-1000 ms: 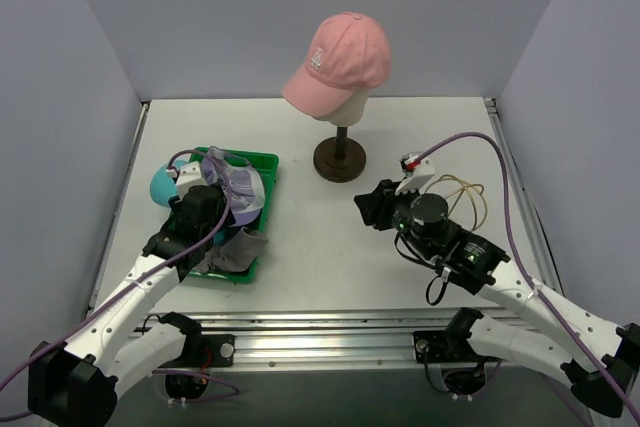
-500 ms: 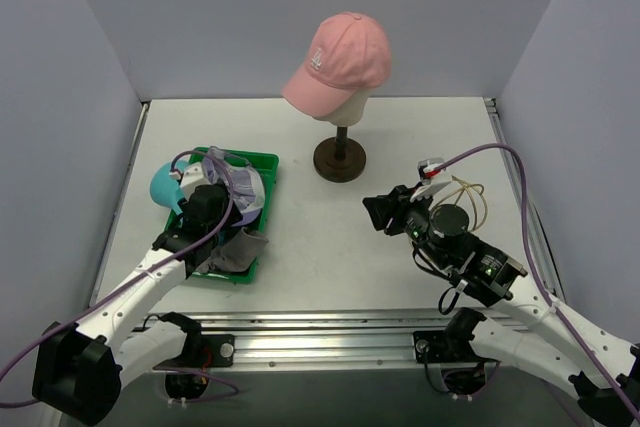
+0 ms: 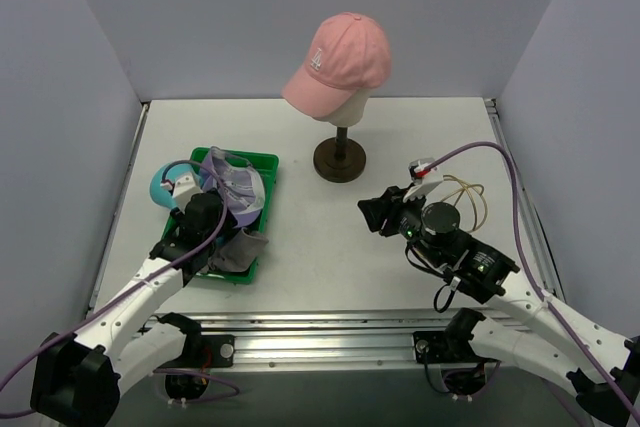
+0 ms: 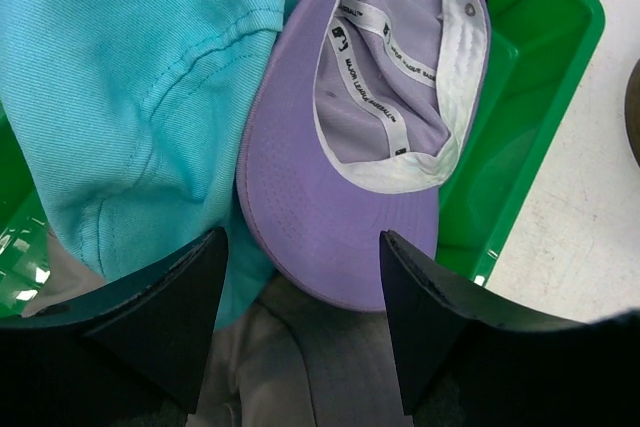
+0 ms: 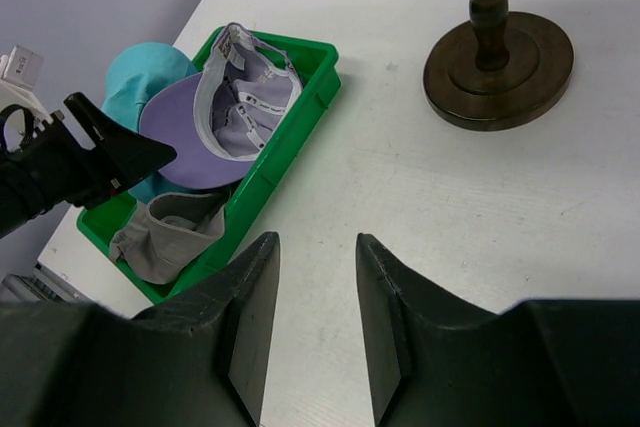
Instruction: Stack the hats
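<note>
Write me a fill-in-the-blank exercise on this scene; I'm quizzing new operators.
1. The cap on the mannequin head is ____.
2. The lavender cap lies inside up in the ____ tray.
3. The left gripper, above the tray, has its jaws ____.
4. The right gripper holds ____.

Missing words: pink; green; open; nothing.

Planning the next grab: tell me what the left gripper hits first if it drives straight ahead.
Most likely the brim of the lavender cap, lying inside-up in the tray: it sits between the open fingers of the left gripper. One finger lines up with the teal hat; depth is unclear.
</note>
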`<state>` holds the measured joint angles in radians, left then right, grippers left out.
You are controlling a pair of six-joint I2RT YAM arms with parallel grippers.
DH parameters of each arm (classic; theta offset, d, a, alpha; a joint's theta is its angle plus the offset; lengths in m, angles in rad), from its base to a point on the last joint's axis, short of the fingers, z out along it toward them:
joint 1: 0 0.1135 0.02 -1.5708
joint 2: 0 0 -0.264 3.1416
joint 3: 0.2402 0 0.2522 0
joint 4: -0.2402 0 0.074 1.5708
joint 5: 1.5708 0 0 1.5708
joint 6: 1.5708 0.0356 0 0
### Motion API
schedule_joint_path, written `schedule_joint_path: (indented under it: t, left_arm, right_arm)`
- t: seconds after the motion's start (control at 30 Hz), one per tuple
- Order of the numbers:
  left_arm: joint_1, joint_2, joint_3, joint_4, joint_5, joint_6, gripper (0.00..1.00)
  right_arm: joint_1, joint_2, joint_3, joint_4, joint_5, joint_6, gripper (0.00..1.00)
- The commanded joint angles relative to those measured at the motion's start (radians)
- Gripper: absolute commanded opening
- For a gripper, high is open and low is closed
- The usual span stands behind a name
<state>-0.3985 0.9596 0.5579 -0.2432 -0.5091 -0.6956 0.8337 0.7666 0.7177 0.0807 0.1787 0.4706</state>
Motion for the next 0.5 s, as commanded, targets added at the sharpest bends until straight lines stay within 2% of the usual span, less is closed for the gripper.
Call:
schedule_joint_path:
  t: [0.0,0.13,0.17,0.27,0.33,0.47]
  left_arm:
    - [0.01,0.016,-0.009,0.044,-0.023,-0.016,0.71]
    - [0.027,0.06,-0.035,0.137,0.011,-0.004,0.71]
    - [0.03,0.071,-0.035,0.171,0.026,0.002,0.67]
    - [0.035,0.102,-0.035,0.226,0.055,0.036,0.63]
    - [0.035,0.116,-0.016,0.277,0.086,0.079,0.58]
    - [0.033,0.117,0.023,0.28,0.125,0.172,0.44]
  right_arm:
    - [0.005,0.007,0.005,0.063,-0.004,-0.009,0.33]
    - [0.007,0.016,0.005,0.064,-0.005,-0.009,0.33]
    - [0.007,0.016,0.005,0.064,-0.005,-0.007,0.33]
    - [0.007,0.01,0.005,0.064,-0.008,-0.01,0.33]
    - [0.007,0.01,0.005,0.062,-0.005,-0.01,0.33]
    - [0.008,-0.001,0.003,0.062,-0.002,-0.013,0.33]
